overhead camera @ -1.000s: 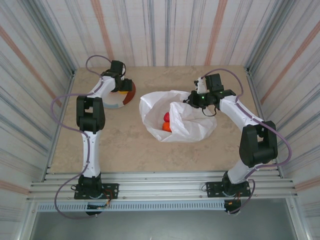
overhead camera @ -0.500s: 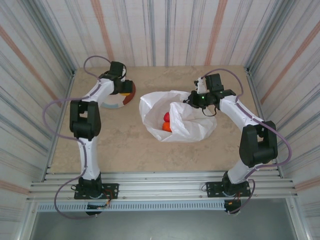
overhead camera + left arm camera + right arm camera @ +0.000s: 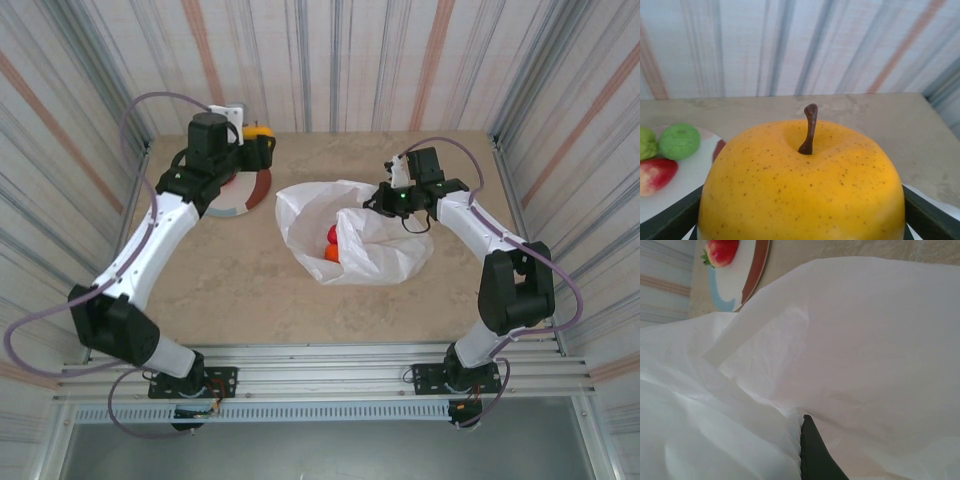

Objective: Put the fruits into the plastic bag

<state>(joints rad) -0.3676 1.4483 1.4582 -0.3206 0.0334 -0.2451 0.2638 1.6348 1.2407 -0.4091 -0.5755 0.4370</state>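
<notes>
While left gripper (image 3: pixel 258 140) clamps yellow fruit (image 3: pixel 800 185), raised near plate's (image 3: pixel 222 207) far side, green fruit (image 3: pixel 679 141) and red fruit (image 3: pixel 655 175) lie on plate. Bag (image 3: pixel 385 255) mid-table; orange fruit (image 3: pixel 333 254) and second red fruit (image 3: pixel 332 233) inside. Right gripper (image 3: pixel 378 203) pinched tight on bag's far rim.
</notes>
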